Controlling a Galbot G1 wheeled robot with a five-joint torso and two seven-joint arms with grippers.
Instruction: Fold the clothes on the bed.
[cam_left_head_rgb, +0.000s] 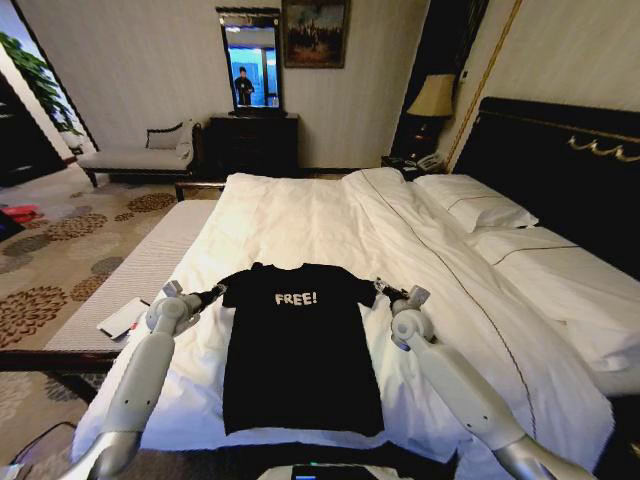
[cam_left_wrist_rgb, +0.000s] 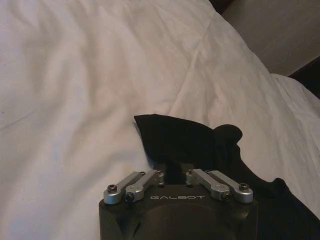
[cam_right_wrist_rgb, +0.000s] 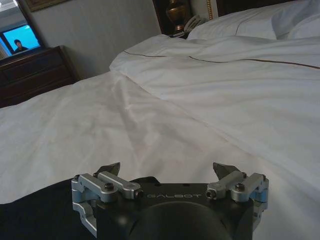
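The clothes are one black T-shirt (cam_left_head_rgb: 300, 350) with white "FREE!" lettering, lying flat and face up on the near part of the bed (cam_left_head_rgb: 320, 210). My left gripper (cam_left_head_rgb: 214, 294) is at the shirt's left sleeve. In the left wrist view my left gripper (cam_left_wrist_rgb: 173, 171) has its linkages drawn in, shut on the black sleeve (cam_left_wrist_rgb: 185, 140). At the right sleeve, my right gripper (cam_left_head_rgb: 384, 290) is just off the fabric. In the right wrist view my right gripper (cam_right_wrist_rgb: 167, 170) stands wide open over the white duvet (cam_right_wrist_rgb: 165, 120), with black cloth (cam_right_wrist_rgb: 40, 210) beside one finger.
White pillows (cam_left_head_rgb: 470, 205) lie at the dark headboard (cam_left_head_rgb: 560, 150) on the right. A grey bench pad (cam_left_head_rgb: 130, 280) with a paper (cam_left_head_rgb: 125, 318) runs along the bed's left side. A chaise bench (cam_left_head_rgb: 140, 155), a dark dresser (cam_left_head_rgb: 250, 140) and a lamp (cam_left_head_rgb: 432, 97) stand behind.
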